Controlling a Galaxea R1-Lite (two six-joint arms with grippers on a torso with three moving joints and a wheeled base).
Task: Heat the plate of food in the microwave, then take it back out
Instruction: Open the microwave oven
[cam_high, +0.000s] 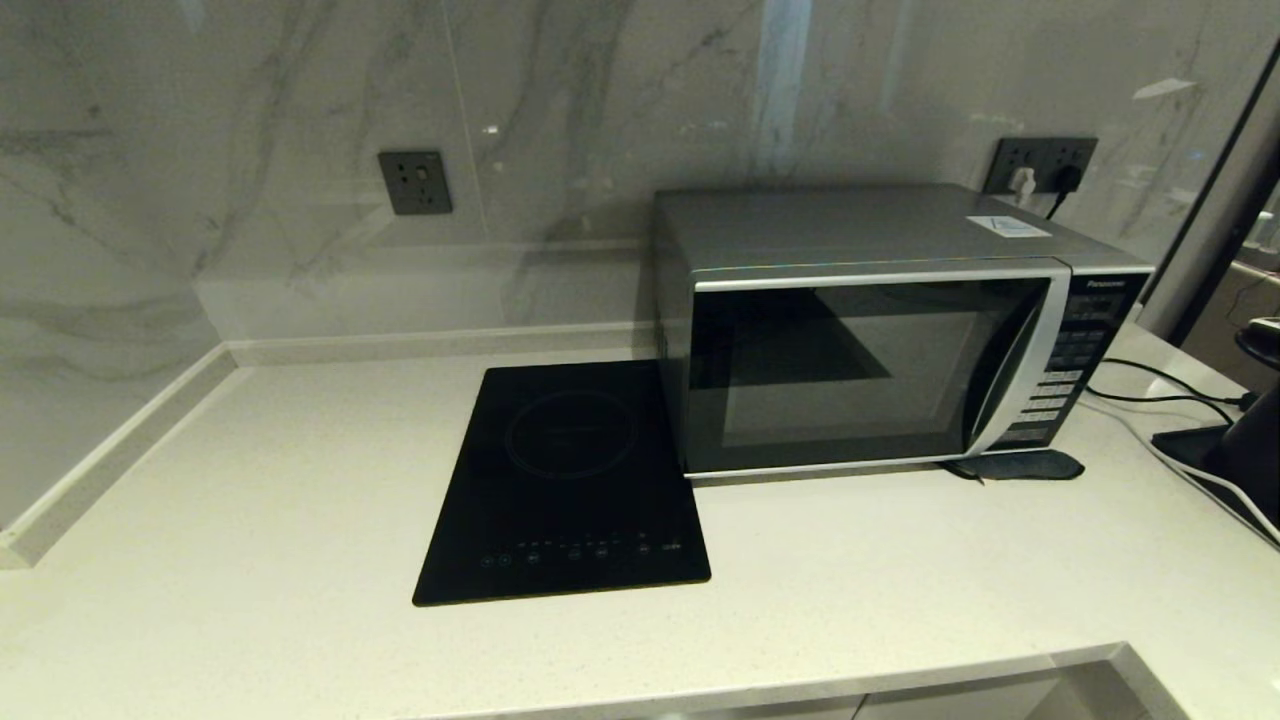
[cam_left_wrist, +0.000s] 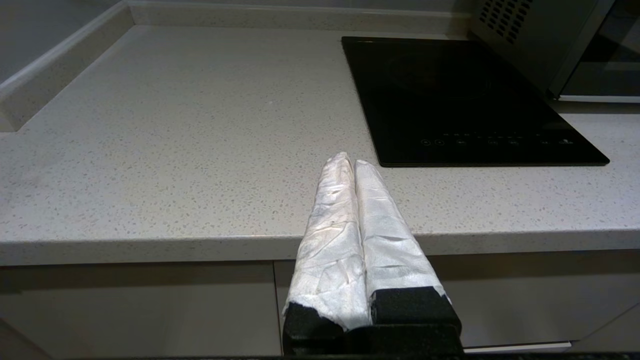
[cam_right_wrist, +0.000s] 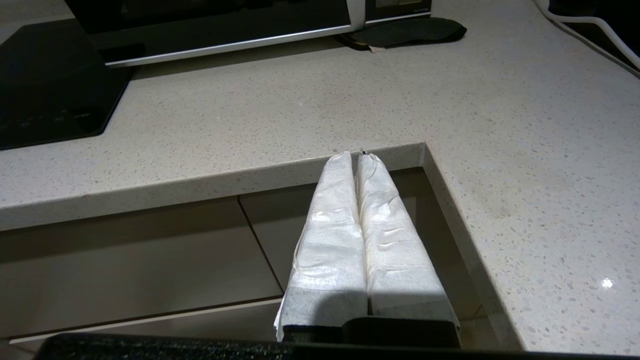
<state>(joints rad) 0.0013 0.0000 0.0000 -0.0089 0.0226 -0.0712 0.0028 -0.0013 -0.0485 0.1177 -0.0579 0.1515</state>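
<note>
— Microwave (cam_high: 880, 340): where does it sit from your pincers?

— Well ahead of both. It stands at the back of the counter (cam_high: 250, 500), against the marble wall, door shut, handle (cam_high: 1010, 370) and button panel (cam_high: 1075, 350) on its right side. Just beside it on its left lies the black cooktop (cam_high: 565, 480). A dark pad (cam_high: 1030, 465) lies at its front right foot.

— And the pincers themselves?

— My left gripper (cam_left_wrist: 348, 161) hangs before the counter's front edge, near the cooktop's front left corner, with the microwave farther back and off to the right of it. Its two white-wrapped fingers (cam_left_wrist: 330, 220) are pressed together, holding nothing. My right gripper (cam_right_wrist: 356, 156) hangs at the notch where the counter's front edge turns a corner, and the microwave's lower door edge lies across the counter ahead of it. Those fingers (cam_right_wrist: 385, 235) are pressed together too, with nothing between them.

— The plate?

— I see none on the counter, and I cannot tell what lies behind the dark door glass.

— Anything else nearby?

— Cables (cam_high: 1160, 385) trail on the counter right of the microwave.
</note>
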